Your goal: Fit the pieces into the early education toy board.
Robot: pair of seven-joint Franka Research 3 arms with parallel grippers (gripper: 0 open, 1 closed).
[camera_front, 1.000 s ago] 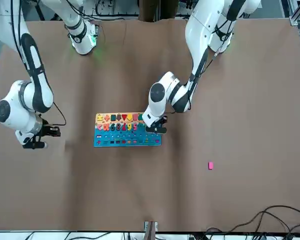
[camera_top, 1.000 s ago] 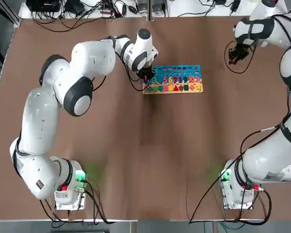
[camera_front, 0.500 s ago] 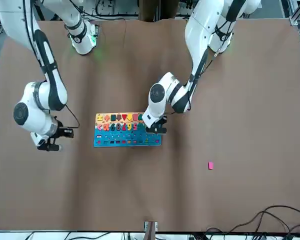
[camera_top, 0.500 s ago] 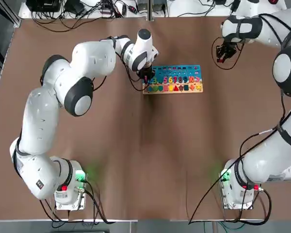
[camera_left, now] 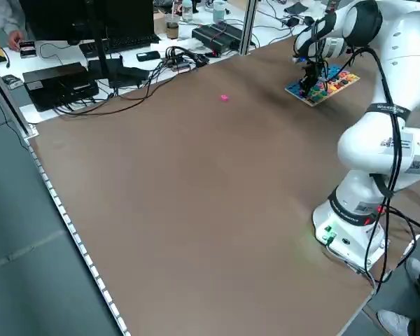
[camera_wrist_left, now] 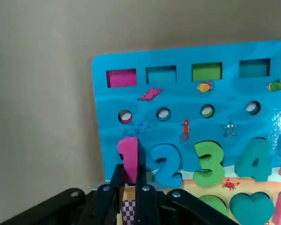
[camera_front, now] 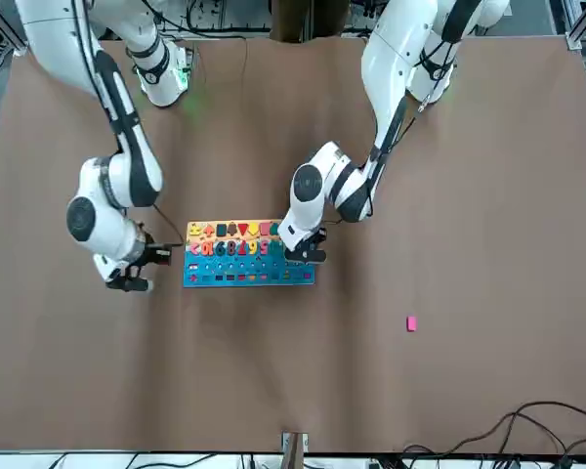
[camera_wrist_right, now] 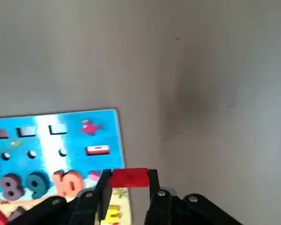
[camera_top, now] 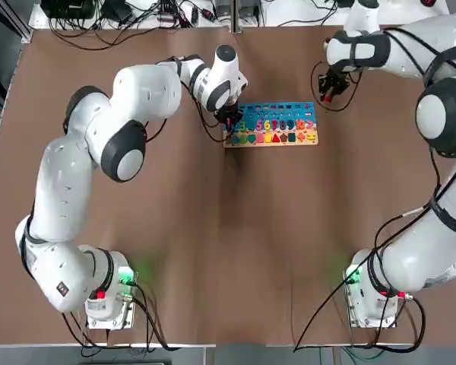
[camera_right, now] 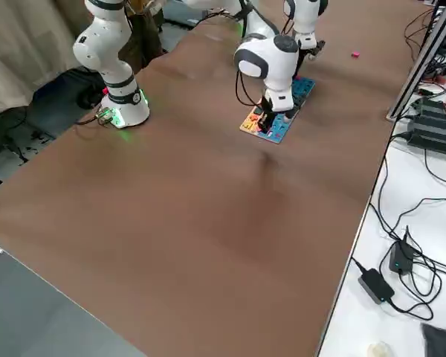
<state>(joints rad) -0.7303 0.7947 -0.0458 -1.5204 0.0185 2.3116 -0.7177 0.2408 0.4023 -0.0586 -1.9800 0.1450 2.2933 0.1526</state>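
Observation:
The early education toy board lies at the table's far middle, with coloured numbers and shapes in its rows. My left gripper stands over its left end, shut on a pink "1" piece beside the blue 2 on the board. I cannot tell whether that piece sits in its recess. My right gripper hovers just off the board's far right corner, shut on a flat red piece. A loose pink piece lies on the table, far off on the left arm's side.
Both arms reach across the brown table towards the board. Cables and equipment lie beyond the far edge of the table. The loose pink piece lies near that far edge.
My right arm has swung in from the table's right side towards the board, carrying the red piece. My left gripper has stayed at the board's left end.

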